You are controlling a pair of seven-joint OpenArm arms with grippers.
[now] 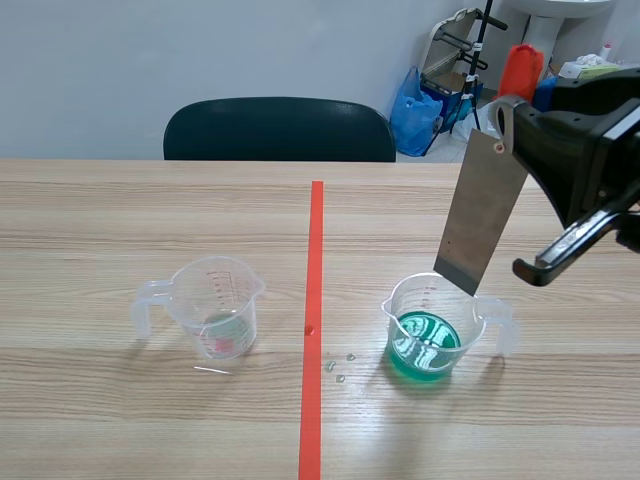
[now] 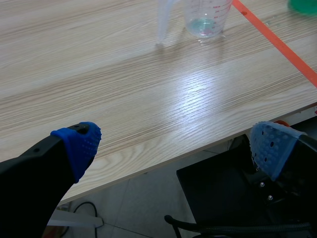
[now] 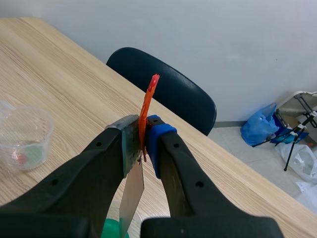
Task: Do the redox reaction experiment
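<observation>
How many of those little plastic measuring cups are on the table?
2. The left cup sits left of the orange-red tape line, nearly empty; the right cup, across it, holds green liquid. None seems hidden.

This looks like a plain office or meeting room used as a makeshift lab bench. A long counter of pale wood-grain laminate has a dark padded chair at its far edge, with a bare pale wall behind. A blue plastic bag and a folded metal rack stand in the corner. An orange-red tape line divides the counter between a clear graduated measuring cup and a second cup holding green liquid.
</observation>
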